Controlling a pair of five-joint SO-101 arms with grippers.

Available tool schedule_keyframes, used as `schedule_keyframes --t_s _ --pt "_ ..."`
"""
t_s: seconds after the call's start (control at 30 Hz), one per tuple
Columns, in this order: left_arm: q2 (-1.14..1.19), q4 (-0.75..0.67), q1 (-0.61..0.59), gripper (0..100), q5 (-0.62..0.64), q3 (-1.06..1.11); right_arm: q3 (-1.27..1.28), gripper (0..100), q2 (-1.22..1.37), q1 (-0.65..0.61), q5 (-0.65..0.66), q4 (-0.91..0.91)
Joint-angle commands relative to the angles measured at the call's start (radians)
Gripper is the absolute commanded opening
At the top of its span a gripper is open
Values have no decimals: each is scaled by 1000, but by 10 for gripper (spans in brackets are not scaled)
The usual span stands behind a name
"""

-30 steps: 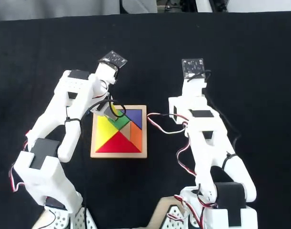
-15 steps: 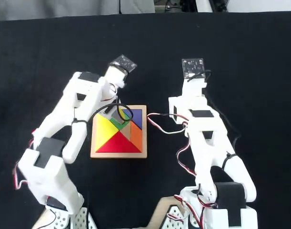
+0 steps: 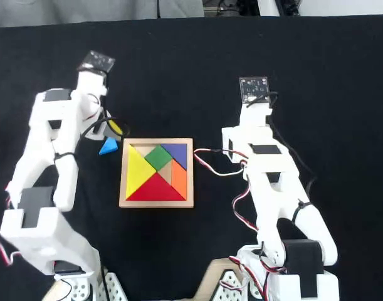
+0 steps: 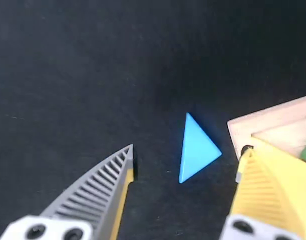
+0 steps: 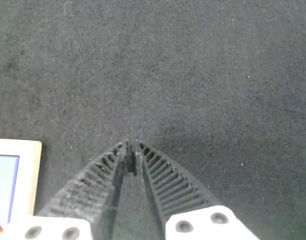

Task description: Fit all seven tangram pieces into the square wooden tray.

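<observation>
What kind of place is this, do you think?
Probably a robotics lab or hobby workbench: a white left arm and right arm stand at a table draped in black cloth, with a wooden tangram tray between them.

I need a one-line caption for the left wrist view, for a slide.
Open left end effector framing a blue triangle on the black table, beside the wooden tray.

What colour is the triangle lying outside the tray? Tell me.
Blue. The triangle shows best in the left wrist view.
</observation>
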Motion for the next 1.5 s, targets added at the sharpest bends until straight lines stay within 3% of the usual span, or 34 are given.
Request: schedule_keyframes --t_s 0.0,0.23,0.83,1.47 --pt "61 14 -8 322 12 -38 -5 12 -48 17 11 -20" --pt "74 -2 -41 322 -87 -64 -5 12 -48 17 11 -20" --pt "195 -52 42 321 -51 -50 -4 12 -48 15 11 -21" --pt "206 -51 -8 321 -57 -96 -4 12 -48 15 11 -21"
